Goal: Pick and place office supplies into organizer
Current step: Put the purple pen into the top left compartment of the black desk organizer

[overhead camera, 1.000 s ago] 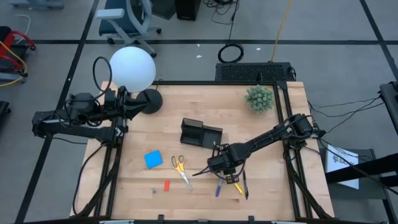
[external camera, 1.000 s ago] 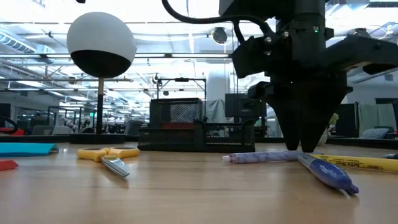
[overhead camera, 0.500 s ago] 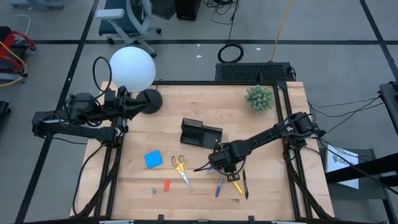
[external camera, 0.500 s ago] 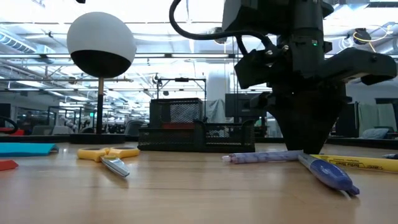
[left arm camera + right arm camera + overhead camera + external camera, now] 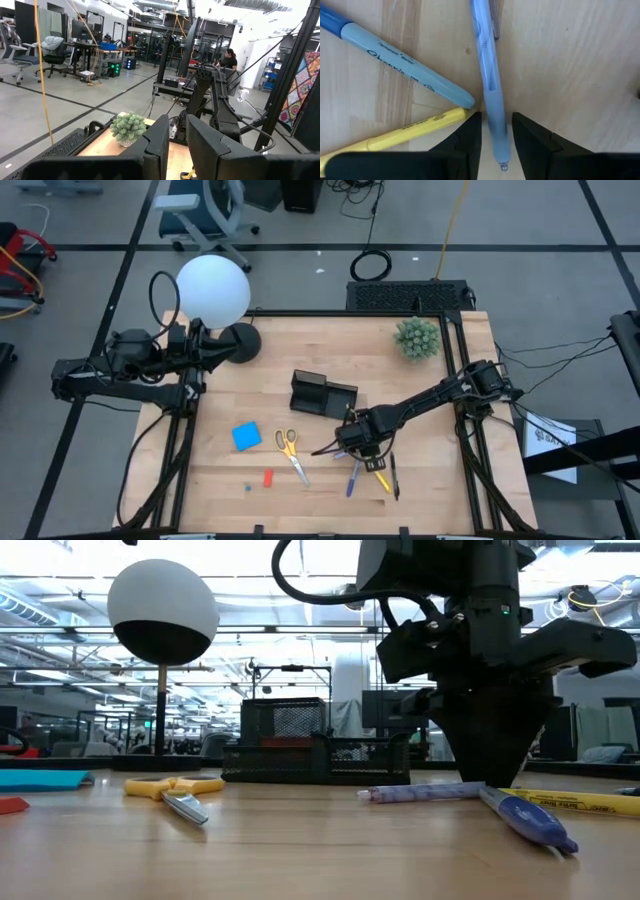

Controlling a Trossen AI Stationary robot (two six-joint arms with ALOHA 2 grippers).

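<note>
My right gripper [image 5: 360, 448] points down over a cluster of pens near the table's near right, its fingers still open around a pale blue pen [image 5: 487, 75] that lies flat [image 5: 420, 792]. A blue marker [image 5: 405, 62] and a yellow highlighter [image 5: 405, 132] lie beside it; a black pen [image 5: 395, 480] lies further right. Yellow-handled scissors [image 5: 291, 452], a blue pad [image 5: 246, 436] and a small red piece [image 5: 268, 477] rest on the table left of the pens. The black organizer [image 5: 322, 395] stands mid-table. My left gripper [image 5: 178, 145] waits level at the far left, slightly open and holding nothing. My right gripper has the pale blue pen between its two open fingers [image 5: 467, 137], not yet pinched, on the barrel close to the writing tip [image 5: 496, 130]. The fingers come from above, pointing down, and lie across the pen. The pen lies flat on the table.
A lamp with a white globe [image 5: 213, 290] and a round black base [image 5: 240, 342] stands at the far left beside the left arm. A green spiky plant [image 5: 417, 338] sits at the far right corner. Bare wood lies between the organizer and the pens.
My right gripper has sunk a little onto the pens and shifted slightly toward the table's right, then kept still. The pens lie where they were.
</note>
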